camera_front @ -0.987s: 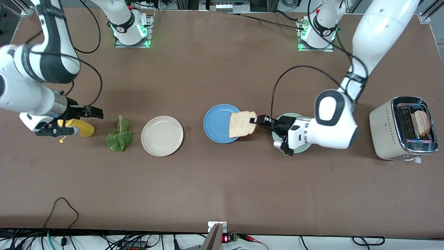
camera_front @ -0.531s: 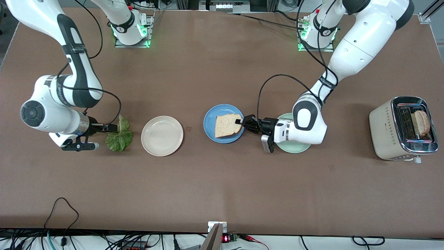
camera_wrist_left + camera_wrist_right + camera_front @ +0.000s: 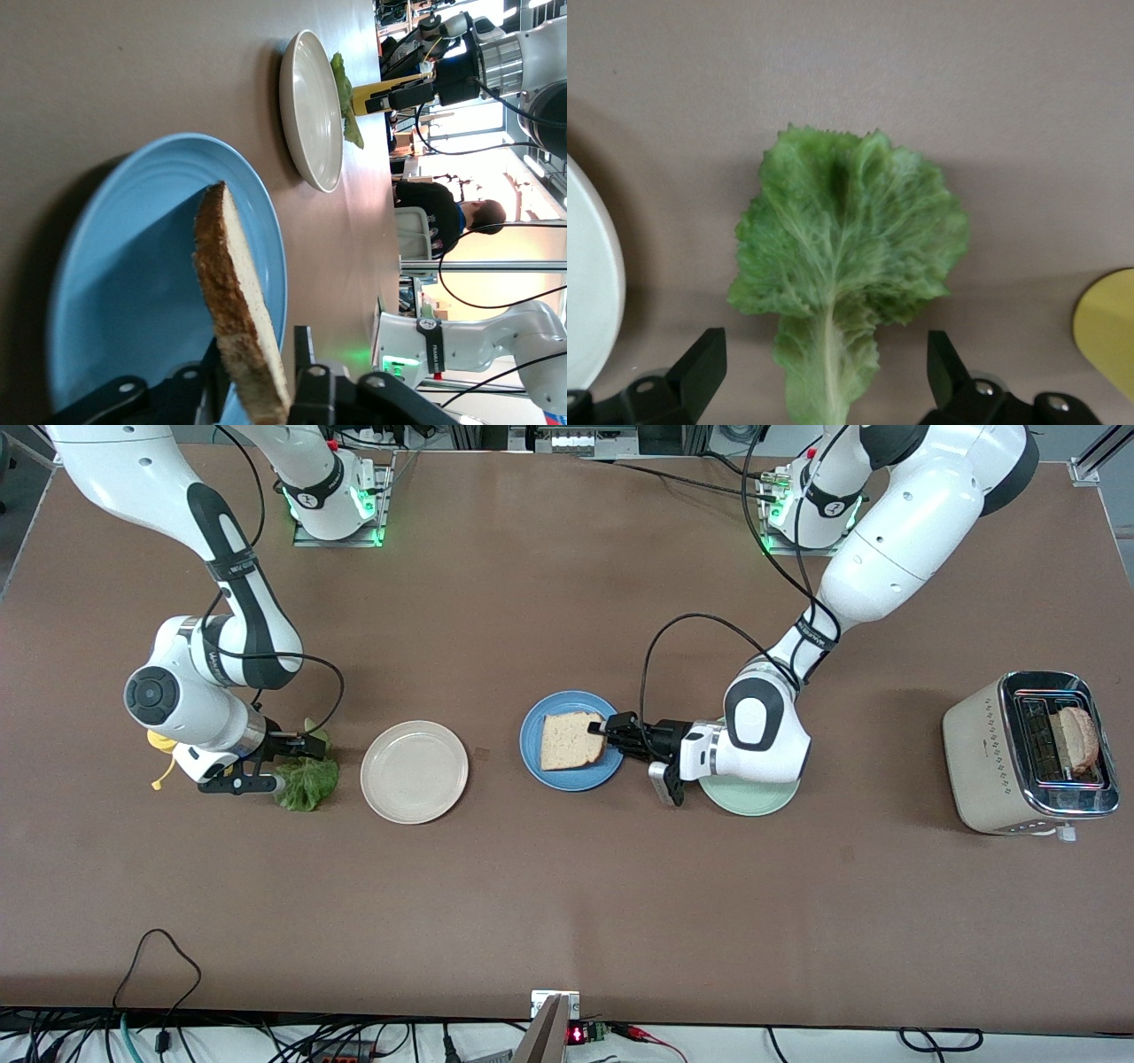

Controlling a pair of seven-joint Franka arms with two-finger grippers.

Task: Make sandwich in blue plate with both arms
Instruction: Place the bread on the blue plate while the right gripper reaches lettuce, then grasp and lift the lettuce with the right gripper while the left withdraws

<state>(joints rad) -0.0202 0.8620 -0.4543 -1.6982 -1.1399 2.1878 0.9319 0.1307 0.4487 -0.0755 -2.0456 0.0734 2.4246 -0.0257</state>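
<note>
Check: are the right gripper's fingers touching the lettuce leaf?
Apart. The right wrist view shows the right gripper open, fingers straddling the lettuce leaf with gaps.

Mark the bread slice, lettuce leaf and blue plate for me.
bread slice [image 3: 571, 740], front view, middle of its top face
lettuce leaf [image 3: 846, 266], right wrist view, centre of the blade
blue plate [image 3: 533, 731], front view, bare rim toward the right arm's end

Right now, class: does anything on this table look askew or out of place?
Yes. The bread slice is not flat: it tilts up off the blue plate, one edge between the left gripper fingers. The lettuce leaf lies on the bare table, between the open right gripper fingers. Another slice sits in the toaster.
</note>
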